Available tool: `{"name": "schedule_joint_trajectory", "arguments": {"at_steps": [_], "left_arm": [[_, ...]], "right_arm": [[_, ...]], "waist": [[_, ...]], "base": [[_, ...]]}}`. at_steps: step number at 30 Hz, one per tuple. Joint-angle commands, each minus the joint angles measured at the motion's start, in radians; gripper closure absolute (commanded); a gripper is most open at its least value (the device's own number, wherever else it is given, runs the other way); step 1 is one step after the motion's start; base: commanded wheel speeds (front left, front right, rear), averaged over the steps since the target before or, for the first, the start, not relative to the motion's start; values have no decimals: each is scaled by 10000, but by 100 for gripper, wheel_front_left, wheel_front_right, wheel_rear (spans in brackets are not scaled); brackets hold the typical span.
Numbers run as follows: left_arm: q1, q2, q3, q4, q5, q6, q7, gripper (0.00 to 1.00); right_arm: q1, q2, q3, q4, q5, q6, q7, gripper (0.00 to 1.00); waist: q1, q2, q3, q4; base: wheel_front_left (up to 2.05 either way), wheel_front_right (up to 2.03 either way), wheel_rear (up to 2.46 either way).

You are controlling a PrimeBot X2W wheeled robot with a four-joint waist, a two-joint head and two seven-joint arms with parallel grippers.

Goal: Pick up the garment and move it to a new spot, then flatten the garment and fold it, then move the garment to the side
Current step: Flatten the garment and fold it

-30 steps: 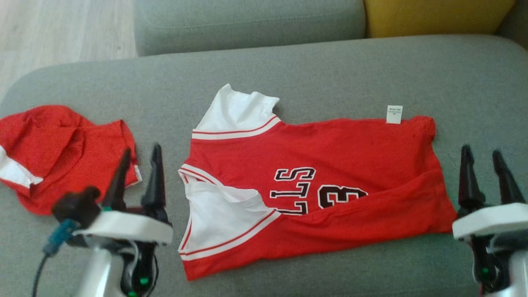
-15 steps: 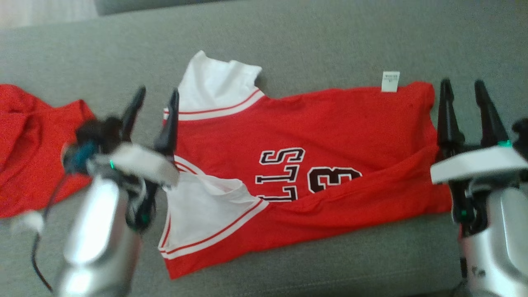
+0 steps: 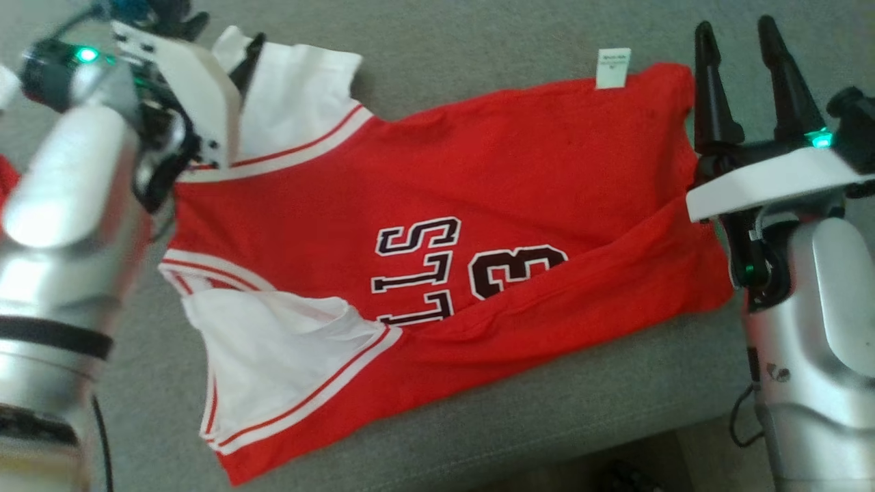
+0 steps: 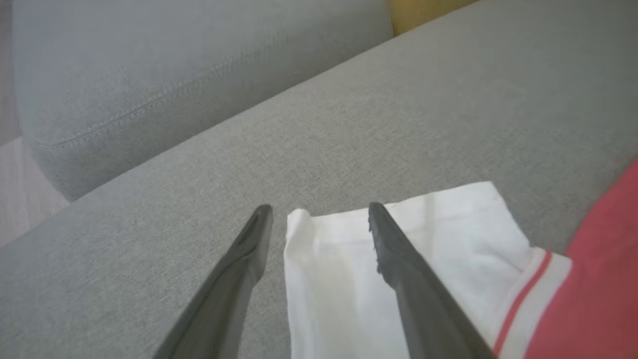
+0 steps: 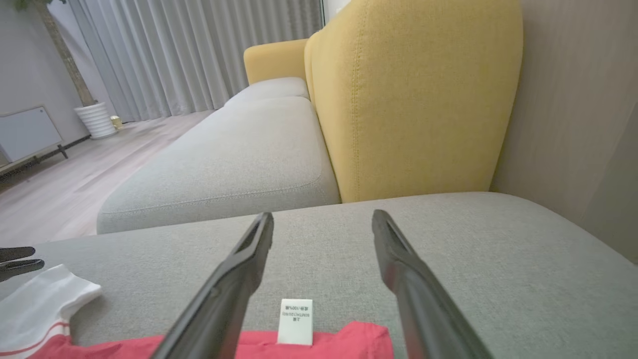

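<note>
- The red basketball jersey (image 3: pixel 492 178) is lying spread on the grey sofa seat (image 3: pixel 478 41), with its sleeves to the left and its hem to the right.
- Its near edge is lying folded over the front in a long slanting band, covering part of the black letters and number (image 3: pixel 472 263).
- One white sleeve (image 3: pixel 294 102) is pointing to the far left, and the other white sleeve (image 3: pixel 273 348) is lying at the near left.
- A small white care label (image 3: pixel 612 67) is sticking out past the far edge, near the right corner.
- The left gripper (image 4: pixel 319 212) is hanging at the far left sleeve with its fingers spread apart and nothing between them gripped.
- In the left wrist view, one finger is crossing over the white sleeve (image 4: pixel 448 249) while the other is sitting over bare grey cushion just beside the sleeve's edge. I cannot tell whether either is touching.
- The right gripper (image 3: pixel 733 31) is hovering at the jersey's far right corner, fingers wide apart, empty, and pointing away from the robot.
- In the right wrist view, the care label (image 5: pixel 295 314) is showing between the two fingers of that gripper (image 5: pixel 323 218), at the red edge below them.
- Beyond it, a yellow cushion (image 5: pixel 413 99) is standing against the wall beside another grey seat (image 5: pixel 239 159), with pale curtains (image 5: pixel 199 50) hanging behind.
</note>
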Motion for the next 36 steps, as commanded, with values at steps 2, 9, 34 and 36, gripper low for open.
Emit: {"name": "schedule_joint_trajectory", "arguments": {"at_steps": [2,9,34,36], "left_arm": [[-853,852,-216,59,-411,16,355,0],[-1537,1361,-1485,611,-1371,15,561,0],[-2408,1376,-3063,1222,-3926,14,-187,100],[-2445,1325,-2974,1198,-3994,14,-730,100]], "right_arm": [[-252,-97,246,-151,108,-9,-56,0],[-372,-105,249,186,310,-9,-242,0],[-984,-598,-207,602,337,-9,-57,0],[-1069,-761,-288,812,394,-9,125,0]], "waist": [[-3,0,255,-306],[-3,0,303,-475],[-3,0,533,-99],[-3,0,424,89]], "base": [[0,0,0],[0,0,0],[0,0,0],[0,0,0]]}}
